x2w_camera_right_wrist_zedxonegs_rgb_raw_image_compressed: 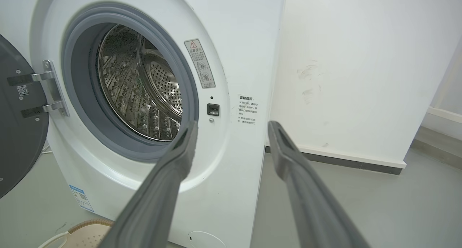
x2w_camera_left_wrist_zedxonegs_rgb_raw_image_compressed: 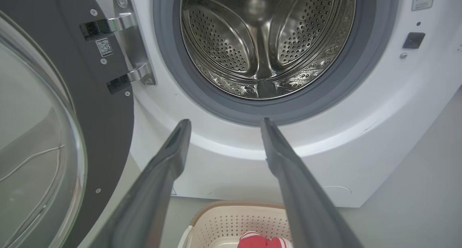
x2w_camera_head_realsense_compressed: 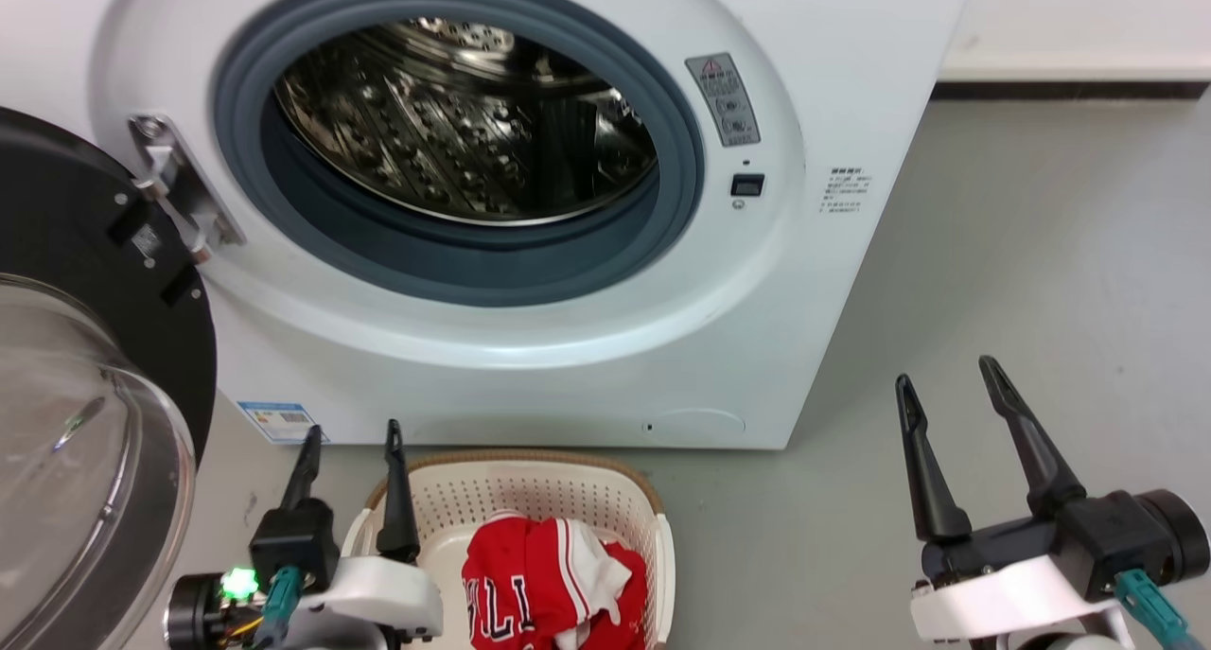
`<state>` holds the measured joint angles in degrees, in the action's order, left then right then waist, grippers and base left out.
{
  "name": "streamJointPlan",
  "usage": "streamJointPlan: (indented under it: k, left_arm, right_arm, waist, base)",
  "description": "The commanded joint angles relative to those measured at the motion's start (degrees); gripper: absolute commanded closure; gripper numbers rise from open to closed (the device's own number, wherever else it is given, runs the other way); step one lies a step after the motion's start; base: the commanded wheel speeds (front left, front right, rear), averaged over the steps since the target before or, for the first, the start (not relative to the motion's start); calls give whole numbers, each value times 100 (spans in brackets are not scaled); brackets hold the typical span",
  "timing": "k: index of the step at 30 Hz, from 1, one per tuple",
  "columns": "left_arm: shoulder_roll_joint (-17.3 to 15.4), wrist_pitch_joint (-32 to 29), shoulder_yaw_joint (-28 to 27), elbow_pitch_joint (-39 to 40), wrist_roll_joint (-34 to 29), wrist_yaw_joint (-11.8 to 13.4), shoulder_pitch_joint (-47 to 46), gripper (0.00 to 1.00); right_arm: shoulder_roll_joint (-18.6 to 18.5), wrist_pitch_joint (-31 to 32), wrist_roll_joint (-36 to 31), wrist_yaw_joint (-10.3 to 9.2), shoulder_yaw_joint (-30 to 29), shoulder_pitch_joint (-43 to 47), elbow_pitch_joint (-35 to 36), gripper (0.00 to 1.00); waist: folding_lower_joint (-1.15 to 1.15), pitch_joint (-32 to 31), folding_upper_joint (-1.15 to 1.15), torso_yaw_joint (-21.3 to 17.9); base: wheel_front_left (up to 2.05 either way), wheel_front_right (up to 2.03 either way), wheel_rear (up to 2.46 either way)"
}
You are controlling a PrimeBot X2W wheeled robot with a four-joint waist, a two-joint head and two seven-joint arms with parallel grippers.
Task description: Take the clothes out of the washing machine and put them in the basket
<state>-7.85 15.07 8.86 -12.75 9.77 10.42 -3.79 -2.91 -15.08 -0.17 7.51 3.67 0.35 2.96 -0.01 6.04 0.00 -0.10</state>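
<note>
The white washing machine [x2w_camera_head_realsense_compressed: 530, 366] stands with its black-framed glass door [x2w_camera_head_realsense_compressed: 85, 442] swung open to the left. Its steel drum [x2w_camera_head_realsense_compressed: 464, 120] shows only bare metal, as does the drum [x2w_camera_left_wrist_zedxonegs_rgb_raw_image_compressed: 267, 42] in the left wrist view. On the floor in front sits the cream basket [x2w_camera_head_realsense_compressed: 568, 489], holding red clothes [x2w_camera_head_realsense_compressed: 549, 584] with white stripes and letters. My left gripper [x2w_camera_head_realsense_compressed: 352, 434] is open just left of the basket, fingers up. My right gripper [x2w_camera_head_realsense_compressed: 949, 371] is open over the floor to the right. Both also show open in their wrist views, left gripper [x2w_camera_left_wrist_zedxonegs_rgb_raw_image_compressed: 225, 122], right gripper [x2w_camera_right_wrist_zedxonegs_rgb_raw_image_compressed: 232, 124].
The open door [x2w_camera_left_wrist_zedxonegs_rgb_raw_image_compressed: 43, 132] juts out at my left, close to the left arm. Grey floor [x2w_camera_head_realsense_compressed: 1041, 281] spreads right of the machine. A white wall with a dark skirting [x2w_camera_right_wrist_zedxonegs_rgb_raw_image_compressed: 339, 159] runs behind.
</note>
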Motion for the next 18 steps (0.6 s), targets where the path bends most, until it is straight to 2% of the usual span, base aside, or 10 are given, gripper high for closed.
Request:
streamJointPlan:
  k: [1, 8, 18]
  left_arm:
    - [70, 13, -130, 208, -119, -8, 176, 0]
    - [258, 14, -507, 888, -479, -14, 688, 0]
    - [356, 15, -595, 1070, -770, 3, 1045, 0]
  right_arm:
    - [6, -13, 18, -4, -3, 122, 40, 0]
    - [6, -13, 104, -4, -10, 366, 137, 0]
    - [6, -13, 142, -4, -51, 576, 184, 0]
  waist:
    - [1, -172, 0, 16]
    - [1, -472, 0, -38]
    - [1, -651, 0, -111]
  base:
    - [0, 0, 0]
    - [0, 0, 0]
    - [0, 0, 0]
